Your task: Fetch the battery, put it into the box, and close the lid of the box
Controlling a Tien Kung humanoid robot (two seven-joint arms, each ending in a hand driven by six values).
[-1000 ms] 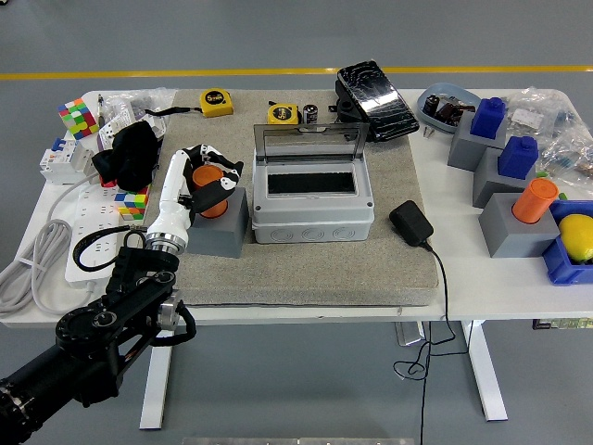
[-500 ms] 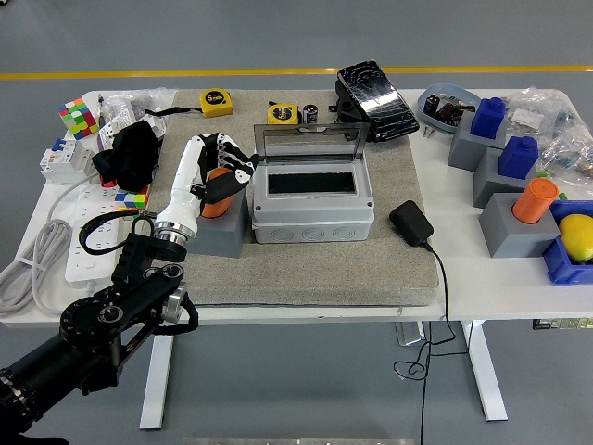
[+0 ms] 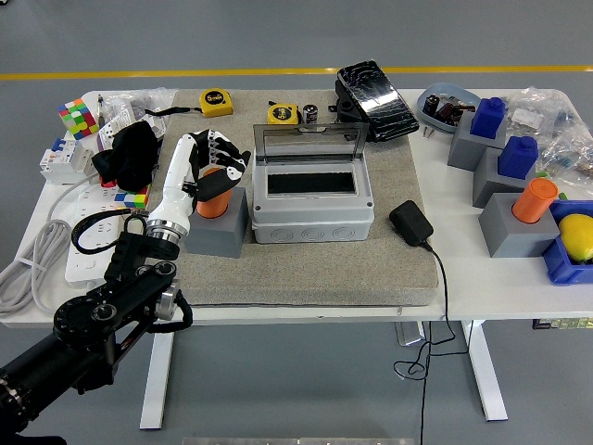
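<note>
My left hand (image 3: 215,165) grips the orange battery (image 3: 212,191), drawn back slightly from the open box (image 3: 311,197).

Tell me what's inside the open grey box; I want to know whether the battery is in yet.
The grey box shows only a dark, empty-looking recess; its depths are shadowed. The orange battery sits in its grey holder under the left hand.

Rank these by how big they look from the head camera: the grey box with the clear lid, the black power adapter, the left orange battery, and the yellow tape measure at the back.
1. Grey box, clearly largest.
2. Black power adapter.
3. Orange battery, partly hidden by the left hand, and the yellow tape measure: similar, so unranked.
</note>
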